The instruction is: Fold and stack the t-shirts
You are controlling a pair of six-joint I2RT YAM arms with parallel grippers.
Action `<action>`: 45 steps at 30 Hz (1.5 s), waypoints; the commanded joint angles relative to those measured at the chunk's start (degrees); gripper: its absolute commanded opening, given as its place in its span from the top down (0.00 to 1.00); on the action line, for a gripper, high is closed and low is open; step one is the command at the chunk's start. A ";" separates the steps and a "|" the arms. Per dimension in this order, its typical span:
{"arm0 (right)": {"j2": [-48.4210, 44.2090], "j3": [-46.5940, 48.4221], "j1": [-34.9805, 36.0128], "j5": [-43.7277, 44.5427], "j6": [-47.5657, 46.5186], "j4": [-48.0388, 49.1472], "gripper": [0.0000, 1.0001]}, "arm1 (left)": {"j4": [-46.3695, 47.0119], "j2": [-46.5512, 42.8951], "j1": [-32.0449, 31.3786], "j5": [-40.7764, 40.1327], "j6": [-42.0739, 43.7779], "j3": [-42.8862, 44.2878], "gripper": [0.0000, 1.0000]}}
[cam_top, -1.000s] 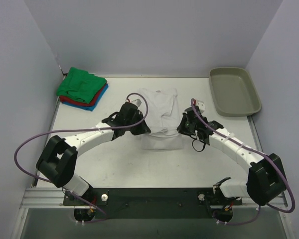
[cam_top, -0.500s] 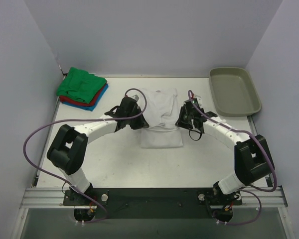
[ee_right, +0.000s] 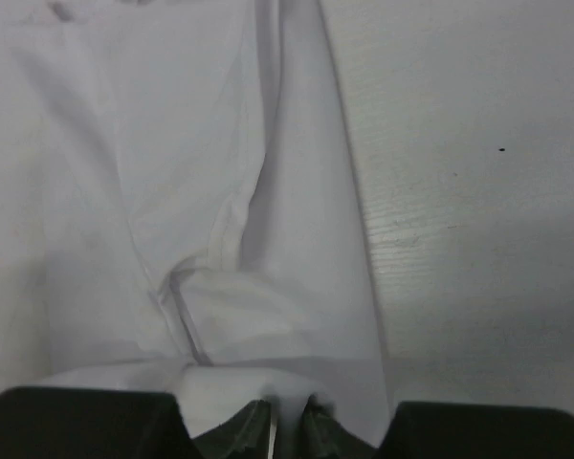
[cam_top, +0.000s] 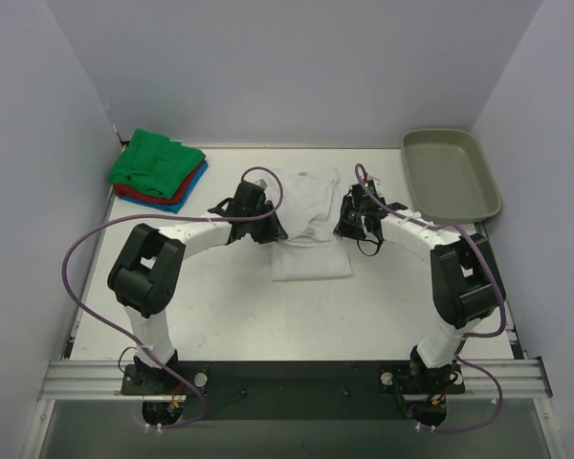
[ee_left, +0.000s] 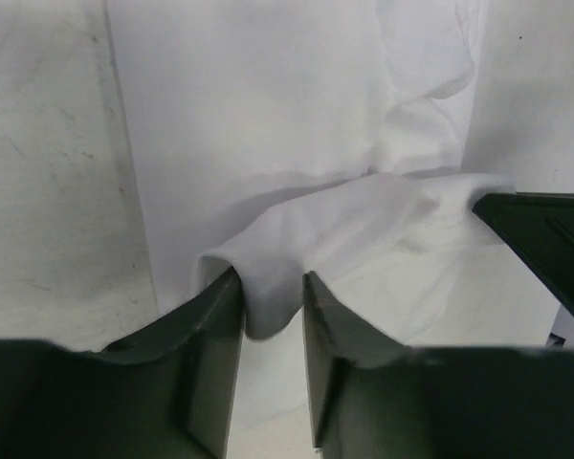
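The white t-shirt [cam_top: 309, 225] lies partly folded in the middle of the table. My left gripper [cam_top: 275, 229] is opening around a fold of its left edge [ee_left: 268, 287], and the cloth bulges between the jaws. My right gripper [cam_top: 347, 226] is shut on the shirt's right edge [ee_right: 287, 402]. Both are at the lifted fold over the shirt's middle. A stack of folded green [cam_top: 155, 163], red [cam_top: 134, 194] and blue [cam_top: 184, 197] t-shirts sits at the back left.
A grey-beige plastic tray [cam_top: 452, 175] stands at the back right. The table's left edge [cam_top: 94, 239] runs along the wall. Purple cables loop beside both arms.
Both grippers have moved away from me towards the back of the table, carrying the shirt's lower edge up over its body. The shirt's visible length has shortened.
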 commanded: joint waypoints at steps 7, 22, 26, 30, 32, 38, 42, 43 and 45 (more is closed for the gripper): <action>2.40 6.89 -1.70 2.93 -2.31 0.62 0.22 | 1.64 1.30 4.44 -1.25 1.31 8.26 0.11; -9.82 1.98 3.40 4.52 -4.24 -5.27 0.10 | 10.07 -15.30 -4.08 2.35 -5.10 -7.71 0.09; -12.45 -0.04 2.96 5.32 -4.59 -5.53 0.10 | 19.45 -18.03 -7.24 4.02 -9.31 -15.70 0.09; -13.60 -0.84 2.52 4.18 -4.77 -5.53 0.10 | 29.92 -16.99 -8.65 6.74 -11.87 -21.95 0.09; -13.95 -0.75 2.34 3.73 -5.12 -5.62 0.10 | 37.37 -16.02 -8.92 8.50 -13.19 -25.29 0.09; -14.04 -0.66 2.43 2.59 -5.47 -5.88 0.10 | 51.01 -11.98 -9.09 9.91 -14.69 -30.57 0.09; -13.34 0.21 2.43 -0.65 -5.39 -5.88 0.10 | 55.25 -8.99 -9.09 10.53 -15.30 -31.89 0.09; -12.64 0.48 2.43 -1.62 -5.04 -5.88 0.09 | 56.83 -8.46 -9.09 10.70 -15.48 -32.15 0.09; -12.11 1.18 2.69 -4.17 -4.25 -5.62 0.09 | 59.03 -6.62 -9.09 11.14 -16.00 -33.47 0.09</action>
